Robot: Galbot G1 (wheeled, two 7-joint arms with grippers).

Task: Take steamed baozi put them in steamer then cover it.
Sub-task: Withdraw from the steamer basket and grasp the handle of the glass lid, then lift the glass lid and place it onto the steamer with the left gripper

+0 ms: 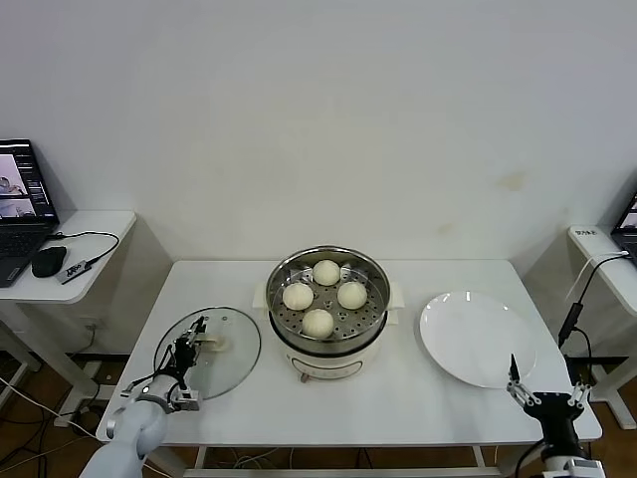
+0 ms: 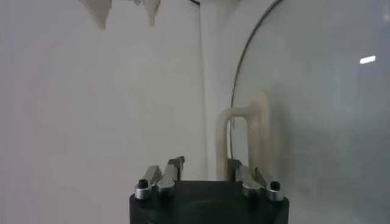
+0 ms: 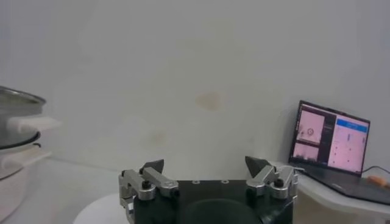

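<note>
Gleaming perforated steel steamer (image 1: 328, 299); 4 smooth round baozi (image 1: 325, 272) inside.

White-sleeved left arm (image 1: 129, 428), black claw (image 1: 187, 351) bodies, silver screw-studded finger links.

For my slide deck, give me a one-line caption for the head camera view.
Four baozi sit in the steamer; left claw at the glass cover's handle, right claw idle near the plate.
</note>
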